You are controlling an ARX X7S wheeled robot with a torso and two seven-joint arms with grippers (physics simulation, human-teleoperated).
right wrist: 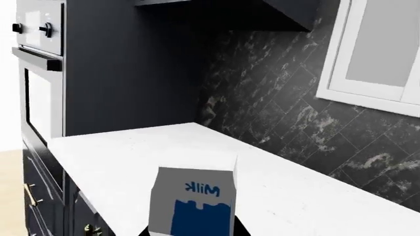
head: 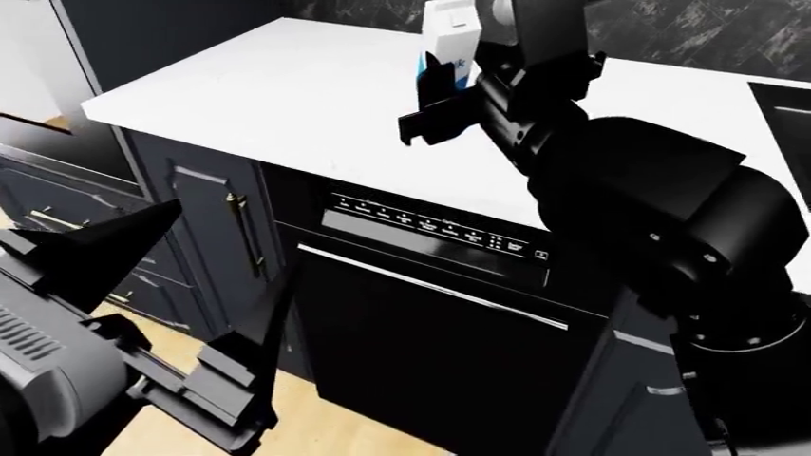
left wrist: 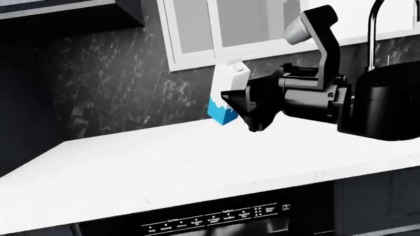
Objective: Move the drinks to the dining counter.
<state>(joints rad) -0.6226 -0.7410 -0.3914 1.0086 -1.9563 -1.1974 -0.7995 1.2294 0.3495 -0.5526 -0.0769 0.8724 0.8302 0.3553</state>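
The white-and-blue "Milk" carton [right wrist: 192,204] sits between the black fingers of my right gripper [head: 443,100], which is shut on it. In the left wrist view the carton [left wrist: 226,96] is slightly tilted over the white worktop [left wrist: 164,167], held by the right gripper [left wrist: 239,105]. I cannot tell whether its base touches the top. It also shows in the head view [head: 450,43]. My left gripper [head: 190,313] is open and empty, low in front of the dark cabinets. The cola can, the white bottle and the dining counter are out of view.
A black dishwasher [head: 431,285] with a control strip [left wrist: 217,221] sits under the worktop. A black tap [left wrist: 374,29] and sink edge [head: 785,104] lie to the right. A wall oven [right wrist: 33,73], dark cabinets [head: 203,228] and a window [left wrist: 229,24] surround the worktop.
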